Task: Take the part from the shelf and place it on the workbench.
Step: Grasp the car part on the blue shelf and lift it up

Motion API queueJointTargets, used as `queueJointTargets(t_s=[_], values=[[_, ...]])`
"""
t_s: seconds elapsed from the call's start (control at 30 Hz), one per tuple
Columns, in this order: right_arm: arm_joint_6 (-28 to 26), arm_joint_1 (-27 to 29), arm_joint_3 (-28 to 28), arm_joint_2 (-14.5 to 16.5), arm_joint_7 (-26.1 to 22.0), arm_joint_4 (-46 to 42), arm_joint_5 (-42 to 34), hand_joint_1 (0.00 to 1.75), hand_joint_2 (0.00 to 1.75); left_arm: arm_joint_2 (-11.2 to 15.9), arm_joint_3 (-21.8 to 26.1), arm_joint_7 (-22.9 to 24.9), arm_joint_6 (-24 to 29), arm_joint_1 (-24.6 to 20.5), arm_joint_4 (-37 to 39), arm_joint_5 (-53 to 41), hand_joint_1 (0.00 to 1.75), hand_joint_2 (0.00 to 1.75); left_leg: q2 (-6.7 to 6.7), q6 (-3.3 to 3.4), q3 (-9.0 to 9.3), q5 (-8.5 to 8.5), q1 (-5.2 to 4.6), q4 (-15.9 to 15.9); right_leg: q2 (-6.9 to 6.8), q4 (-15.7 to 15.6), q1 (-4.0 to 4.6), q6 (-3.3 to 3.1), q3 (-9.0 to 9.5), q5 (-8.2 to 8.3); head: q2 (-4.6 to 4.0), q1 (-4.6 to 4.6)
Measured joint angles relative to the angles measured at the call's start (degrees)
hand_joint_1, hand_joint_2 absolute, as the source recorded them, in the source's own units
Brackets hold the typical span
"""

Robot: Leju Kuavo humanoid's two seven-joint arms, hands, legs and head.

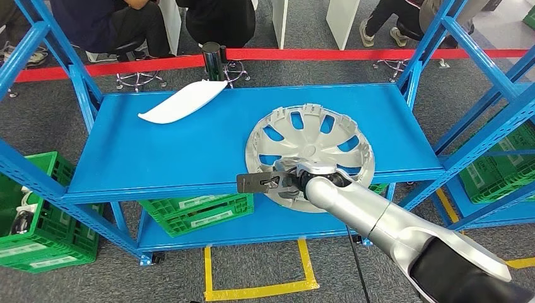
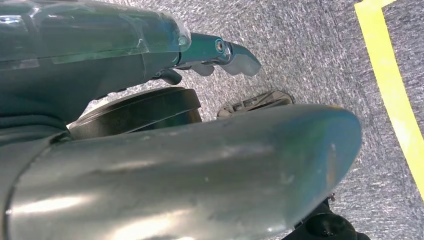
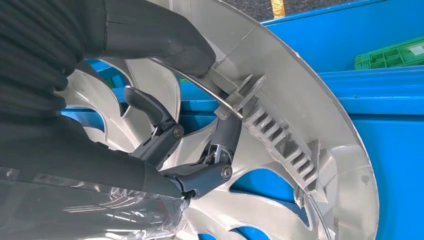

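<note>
Our right arm reaches in from the lower right of the head view, and our right hand sits at the near rim of the silver hubcap. From the right wrist view, the thumb presses on the ribbed rim of the hubcap while darker fingers lie on the near side of the spokes, so the hand is pinching the rim of the part. That part lies on the upper level of the blue shelf, its near edge hanging over the front lip where we hold it. A white curved panel rests well apart, toward the back left of the same level. Green crates sit on the lower level.

Our left hand hangs over the grey floor beside a yellow line; its fingers are spread open.

We judge the step in hand to be the grasp on the shelf, with the lift not yet done. Next, we would need to keep the pinch firm, raise the hubcap clear of the front lip and the blue uprights, and carry it to the tabletop, which we cannot see from here.
</note>
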Motion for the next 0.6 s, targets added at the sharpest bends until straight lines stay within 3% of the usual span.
queueJointTargets(t_s=[0.27,0.37,0.43,0.6], values=[[-0.95,0.01,0.04,0.0,0.0,-0.03,-0.93,1.75,1.75,0.0,0.0,0.0,0.01,0.0,0.0,0.17,0.0,0.0,-0.04,0.0,0.01,0.0,0.0,0.0,0.0,0.0,0.0,0.0,0.01,0.0,0.0,0.02],[-4.01,0.18,0.21,-0.02,-0.04,-0.22,-2.22,1.75,1.75,0.01,0.0,-0.01,0.01,0.01,0.02,0.37,0.0,0.0,-0.06,0.0,0.0,0.0,0.0,0.0,0.0,-0.01,0.0,0.0,0.01,0.0,0.0,0.02],[-10.23,0.58,0.27,-0.05,-0.98,-0.69,-3.35,1.75,1.75,0.02,0.0,-0.02,0.06,0.03,0.02,0.71,0.0,0.0,-0.07,0.0,0.0,0.0,0.0,0.0,0.0,-0.01,0.0,0.0,0.01,0.0,0.0,0.02],[-36.65,2.51,-1.91,-0.37,-10.8,-3.08,-1.84,1.75,1.75,0.03,0.0,-0.04,0.36,0.1,0.02,1.37,0.0,0.0,-0.21,0.0,-0.01,0.0,0.01,0.01,-0.07,-0.01,0.02,0.0,0.0,0.0,0.0,-0.03]])
